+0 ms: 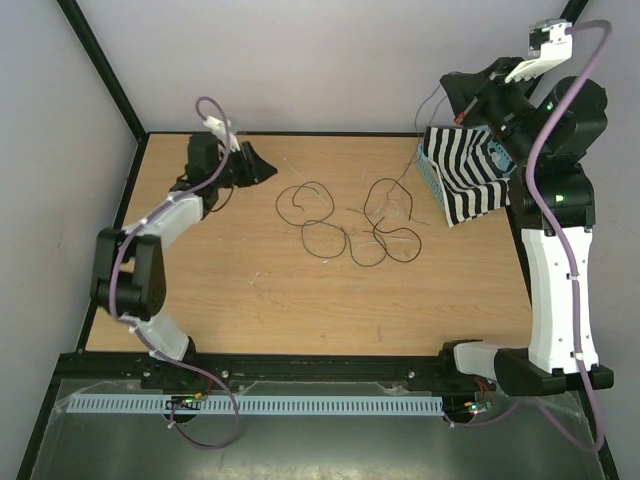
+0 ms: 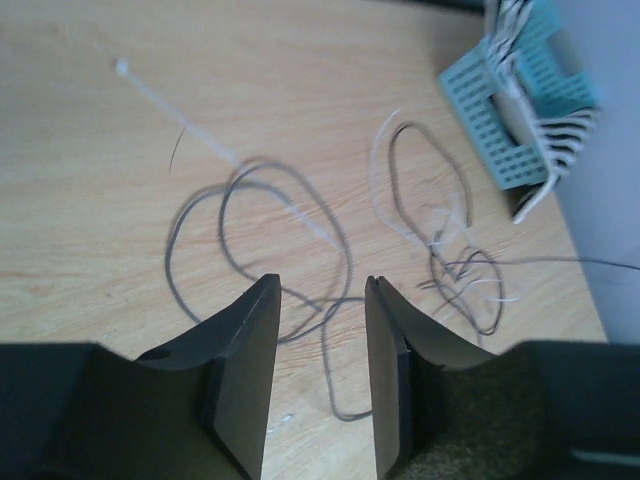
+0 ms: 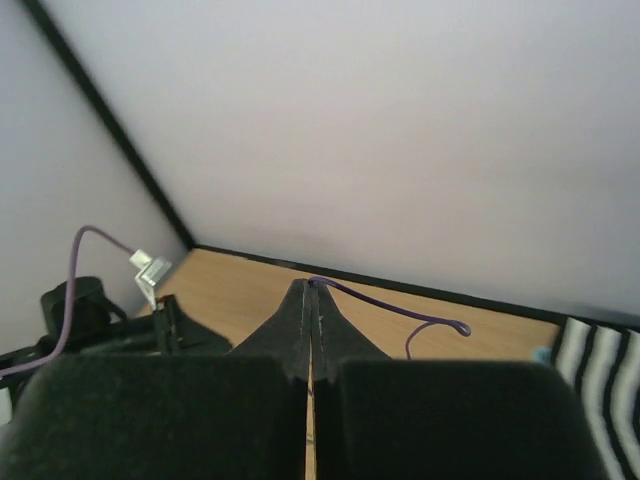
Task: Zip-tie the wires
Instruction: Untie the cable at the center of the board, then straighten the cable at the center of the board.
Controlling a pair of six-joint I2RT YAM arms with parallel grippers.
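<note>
The wires (image 1: 345, 225) lie in thin black and pale loops in the middle of the wooden table (image 1: 250, 300). They also show in the left wrist view (image 2: 340, 250). A white zip tie (image 2: 180, 110) lies flat on the table beyond them. My left gripper (image 1: 262, 165) is open and empty, low at the far left, its jaws pointing at the loops (image 2: 320, 285). My right gripper (image 1: 452, 85) is raised at the far right and shut on a thin dark wire (image 3: 400, 300) that loops away from its fingertips (image 3: 312, 285).
A teal mesh basket (image 1: 432, 172) holding a black-and-white striped cloth (image 1: 475, 170) stands at the far right edge, also in the left wrist view (image 2: 505, 120). Grey walls with a black frame close the back and sides.
</note>
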